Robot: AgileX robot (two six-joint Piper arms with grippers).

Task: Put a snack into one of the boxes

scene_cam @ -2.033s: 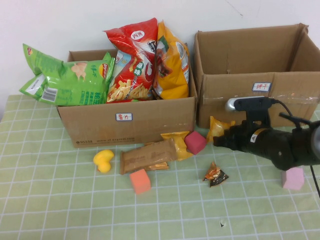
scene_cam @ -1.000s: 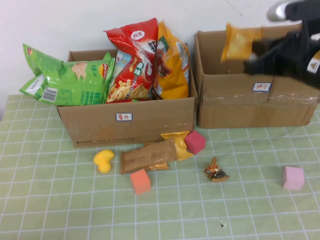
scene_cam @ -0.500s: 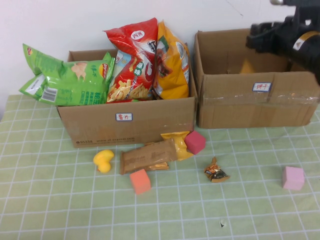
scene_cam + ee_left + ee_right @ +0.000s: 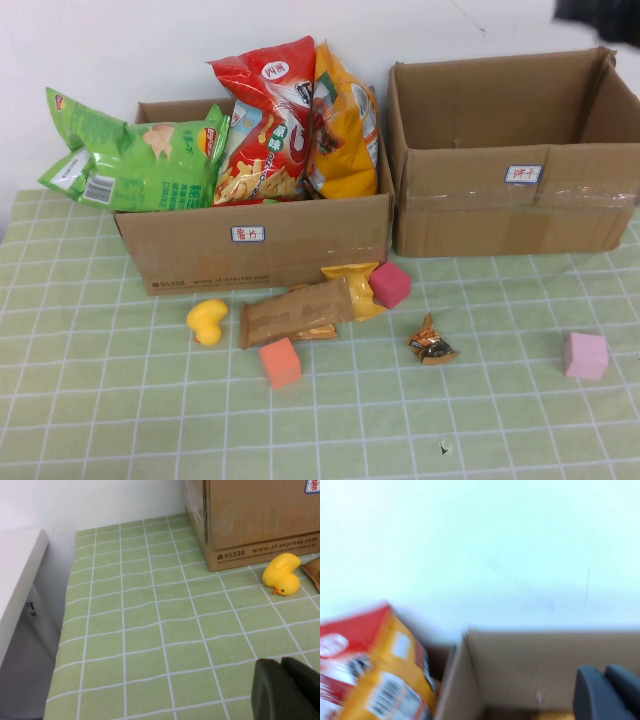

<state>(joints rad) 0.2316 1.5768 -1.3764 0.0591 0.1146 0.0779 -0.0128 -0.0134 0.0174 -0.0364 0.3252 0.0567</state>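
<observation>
1. My right gripper (image 4: 606, 694) is up high by the right box (image 4: 510, 190); in its wrist view the two dark fingers sit pressed together with nothing between them. In the high view only a dark corner of that arm shows at the top right.
2. In that wrist view I see a sliver of orange snack (image 4: 551, 715) down inside the right box; the high view does not show it past the front wall.
3. My left gripper (image 4: 286, 690) is held well above the table, away from a duck (image 4: 283, 574) and the left box (image 4: 260, 520); its fingers are closed and hold nothing.
4. The left box (image 4: 250, 240) is stuffed with chip bags (image 4: 270, 120).
5. On the cloth in front lie a brown pack (image 4: 295, 312), a candy (image 4: 431, 343), and three blocks (image 4: 280, 362).
</observation>
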